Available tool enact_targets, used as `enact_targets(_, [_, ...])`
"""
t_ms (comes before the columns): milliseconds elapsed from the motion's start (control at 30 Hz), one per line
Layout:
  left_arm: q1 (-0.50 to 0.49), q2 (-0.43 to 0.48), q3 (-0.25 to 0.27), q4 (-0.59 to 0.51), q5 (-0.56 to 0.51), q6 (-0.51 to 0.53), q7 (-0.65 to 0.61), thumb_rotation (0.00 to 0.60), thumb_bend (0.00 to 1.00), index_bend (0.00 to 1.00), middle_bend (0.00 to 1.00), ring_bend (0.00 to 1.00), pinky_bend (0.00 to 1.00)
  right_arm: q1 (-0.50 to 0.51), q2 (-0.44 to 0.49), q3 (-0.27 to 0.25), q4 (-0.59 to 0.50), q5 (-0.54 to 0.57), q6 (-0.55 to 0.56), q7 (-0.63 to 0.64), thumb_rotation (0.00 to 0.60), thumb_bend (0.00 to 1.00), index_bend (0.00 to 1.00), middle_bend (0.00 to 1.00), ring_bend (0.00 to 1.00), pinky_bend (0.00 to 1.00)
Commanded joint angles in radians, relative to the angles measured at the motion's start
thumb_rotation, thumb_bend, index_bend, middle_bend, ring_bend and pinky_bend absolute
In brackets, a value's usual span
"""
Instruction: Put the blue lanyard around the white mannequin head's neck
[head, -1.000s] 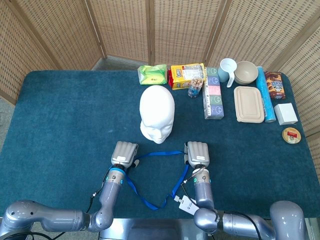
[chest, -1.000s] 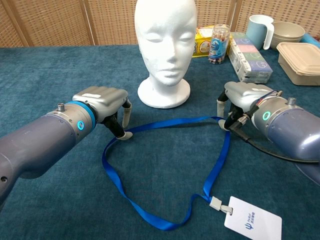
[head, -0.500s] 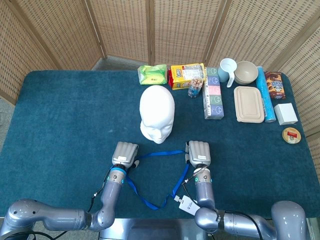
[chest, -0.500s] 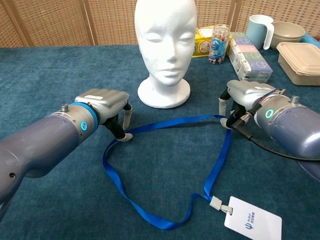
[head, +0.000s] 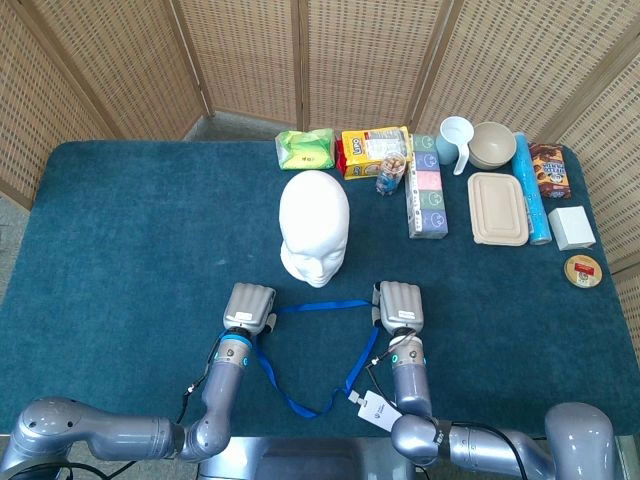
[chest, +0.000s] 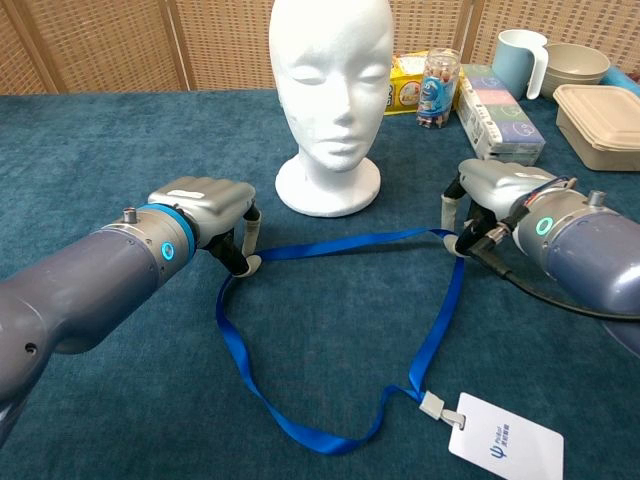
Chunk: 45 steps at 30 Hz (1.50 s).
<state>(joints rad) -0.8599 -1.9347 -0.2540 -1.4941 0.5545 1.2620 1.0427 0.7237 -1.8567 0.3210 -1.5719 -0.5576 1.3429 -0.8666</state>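
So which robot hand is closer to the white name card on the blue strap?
The right hand. The card lies at the table's near edge, on that hand's side, toward the robot. The left hand is farther, across the lanyard loop.

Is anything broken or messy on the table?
Nothing stands out. The white head stands upright, and the blue lanyard is stretched in front of it between the left hand and the right hand, its badge flat on the cloth. The snacks and boxes behind sit in a row.
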Motion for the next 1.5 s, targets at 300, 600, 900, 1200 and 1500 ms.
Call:
enact_targets(300, [-0.003, -0.004, 0.005, 0.012, 0.006, 0.007, 0.0, 0.504, 0.44, 0.63, 1.0, 1.0, 1.0, -0.003, 0.007, -0.003, -0.013, -0.002, 0.0, 0.006, 0.6, 0.52, 0.64, 1.0, 1.0, 1.0])
enact_targets(600, [0.001, 0.009, 0.01, 0.01, 0.006, 0.011, 0.001, 0.506, 0.44, 0.65, 1.0, 1.0, 1.0, -0.009, 0.013, -0.009, -0.025, -0.018, 0.001, 0.024, 0.6, 0.53, 0.65, 1.0, 1.0, 1.0])
enact_targets(900, [0.009, 0.029, 0.021, 0.008, 0.023, 0.014, -0.007, 0.502, 0.44, 0.65, 1.0, 1.0, 1.0, -0.014, 0.023, -0.009, -0.041, -0.032, 0.0, 0.041, 0.6, 0.53, 0.66, 1.0, 1.0, 1.0])
enact_targets(1200, [0.016, 0.039, 0.032, 0.006, 0.056, 0.019, -0.021, 0.505, 0.44, 0.65, 1.0, 1.0, 1.0, -0.02, 0.028, -0.006, -0.051, -0.041, 0.008, 0.057, 0.6, 0.53, 0.66, 1.0, 1.0, 1.0])
enact_targets(1500, [0.014, 0.033, 0.026, 0.027, 0.052, 0.007, -0.024, 0.508, 0.44, 0.65, 1.0, 1.0, 1.0, -0.023, 0.04, -0.003, -0.056, -0.035, 0.006, 0.061, 0.6, 0.53, 0.66, 1.0, 1.0, 1.0])
